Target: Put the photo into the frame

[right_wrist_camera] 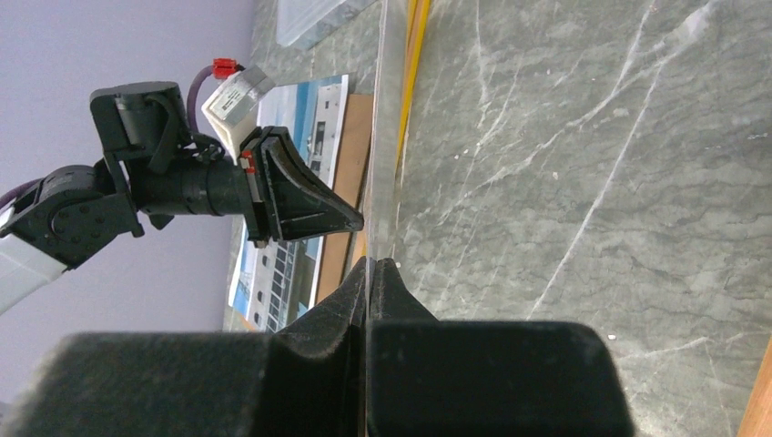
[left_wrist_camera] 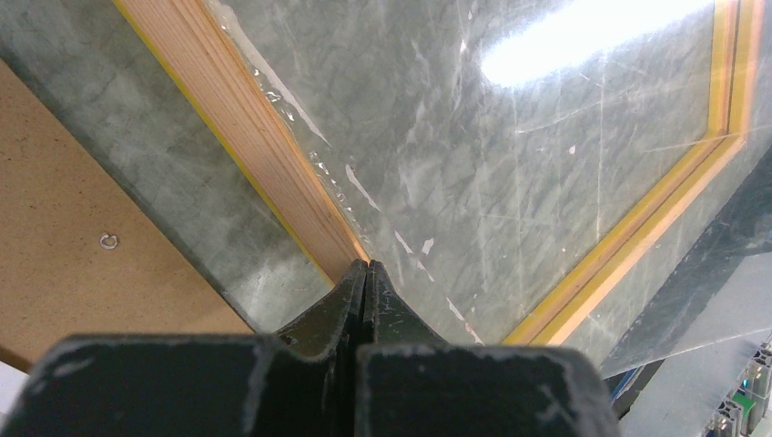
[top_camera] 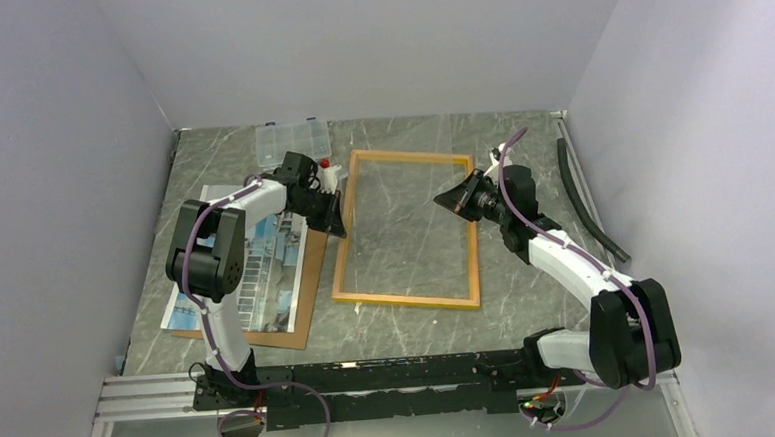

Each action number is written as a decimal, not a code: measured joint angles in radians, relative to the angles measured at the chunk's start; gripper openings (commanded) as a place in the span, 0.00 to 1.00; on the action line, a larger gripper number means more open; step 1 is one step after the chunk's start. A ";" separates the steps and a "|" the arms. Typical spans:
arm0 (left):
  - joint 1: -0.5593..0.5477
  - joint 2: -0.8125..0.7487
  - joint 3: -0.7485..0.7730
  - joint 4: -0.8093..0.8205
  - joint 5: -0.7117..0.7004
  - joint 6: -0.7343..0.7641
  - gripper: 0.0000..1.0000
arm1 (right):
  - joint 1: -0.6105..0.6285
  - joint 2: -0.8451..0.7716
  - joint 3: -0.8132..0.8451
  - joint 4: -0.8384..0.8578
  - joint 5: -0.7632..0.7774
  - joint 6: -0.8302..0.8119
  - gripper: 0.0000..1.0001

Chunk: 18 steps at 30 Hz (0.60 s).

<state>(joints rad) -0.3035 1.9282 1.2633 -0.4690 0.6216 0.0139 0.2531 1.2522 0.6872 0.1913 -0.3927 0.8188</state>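
Both clenched: left gripper and right gripper pinch clear pane over frame. Lower the right end into the frame; avoid flexing.

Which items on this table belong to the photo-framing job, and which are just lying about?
Job: the photo; the frame; probably the brown board under the photo, as backing.
Lying about: clear compartment box; black strip by the right wall.
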 measured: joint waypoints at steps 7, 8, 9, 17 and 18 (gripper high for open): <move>0.000 0.000 0.000 0.000 0.003 0.000 0.03 | -0.003 0.008 0.000 -0.005 0.021 0.002 0.00; 0.000 0.000 0.000 0.000 0.003 0.000 0.03 | -0.004 0.008 0.000 -0.006 0.023 0.003 0.00; 0.000 0.000 0.000 0.000 0.003 0.000 0.03 | -0.006 0.008 0.000 -0.007 0.023 0.003 0.00; 0.000 0.000 0.000 -0.001 0.010 0.000 0.03 | -0.023 0.008 -0.041 -0.010 0.029 0.008 0.00; 0.000 0.000 0.000 -0.001 0.010 0.000 0.03 | -0.023 0.008 -0.044 -0.010 0.029 0.010 0.00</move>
<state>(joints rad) -0.3035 1.9282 1.2633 -0.4698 0.6315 0.0139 0.2298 1.2602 0.6434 0.1818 -0.3637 0.8284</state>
